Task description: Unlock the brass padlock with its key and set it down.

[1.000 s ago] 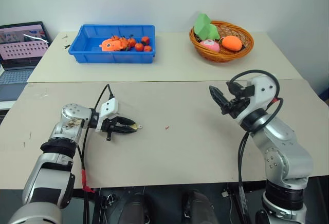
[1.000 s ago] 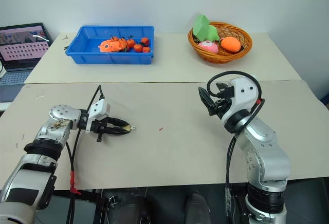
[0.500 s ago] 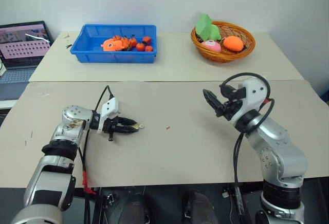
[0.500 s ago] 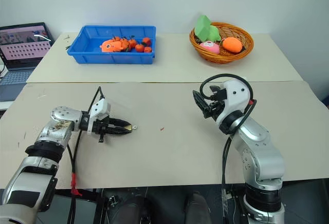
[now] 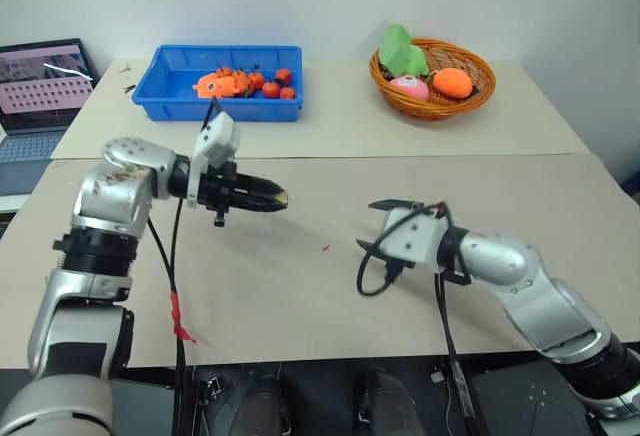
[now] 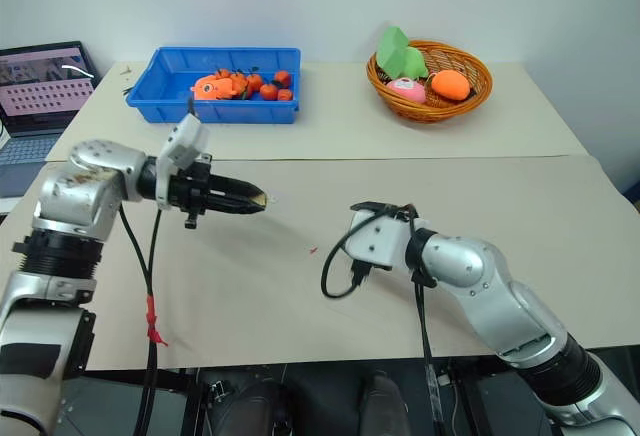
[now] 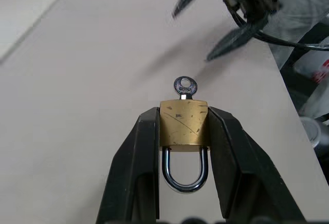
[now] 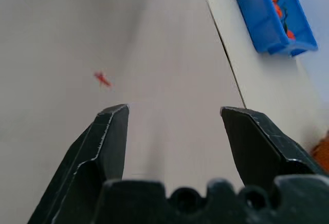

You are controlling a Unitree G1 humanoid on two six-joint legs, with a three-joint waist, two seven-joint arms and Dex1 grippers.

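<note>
Blue tray [image 5: 180, 96] at far left held small orange-red fruit, the wicker basket [image 5: 475, 96] at far right held toys, while the left gripper [image 7: 181, 147] clamped the brass padlock [image 7: 183, 129], the key [image 7: 185, 86] inserted, and the right gripper [image 8: 175, 131] stood empty, fingers apart.

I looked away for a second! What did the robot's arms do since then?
The left claw lifted off the table, still pinching the brass padlock with the key in it. The right claw, open and empty, swung down toward the middle. The blue bin and basket stayed put.
</note>
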